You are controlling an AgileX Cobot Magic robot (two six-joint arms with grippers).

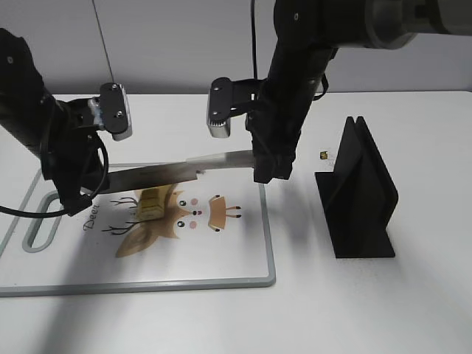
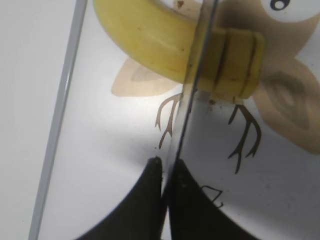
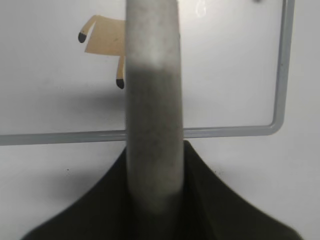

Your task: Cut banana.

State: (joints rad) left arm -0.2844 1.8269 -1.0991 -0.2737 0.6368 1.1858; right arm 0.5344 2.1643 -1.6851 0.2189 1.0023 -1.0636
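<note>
The banana (image 1: 153, 203) lies on the white cutting board (image 1: 236, 258), over the deer print. In the left wrist view the banana (image 2: 150, 42) is yellow and curved, with slice lines near its blunt right end. The knife (image 1: 169, 172) hangs level just above it. Seen edge-on, its blade (image 2: 192, 100) crosses the banana. My left gripper (image 1: 82, 193) (image 2: 167, 162) is shut on the blade's tip end. My right gripper (image 1: 270, 174) (image 3: 155, 150) is shut on the pale grey knife handle (image 3: 152, 95).
A black knife stand (image 1: 361, 195) stands on the table right of the board. A small dark object (image 1: 323, 155) lies behind it. The board's grey rim (image 3: 225, 131) runs under the right gripper, and its handle slot (image 1: 40, 225) is at the left.
</note>
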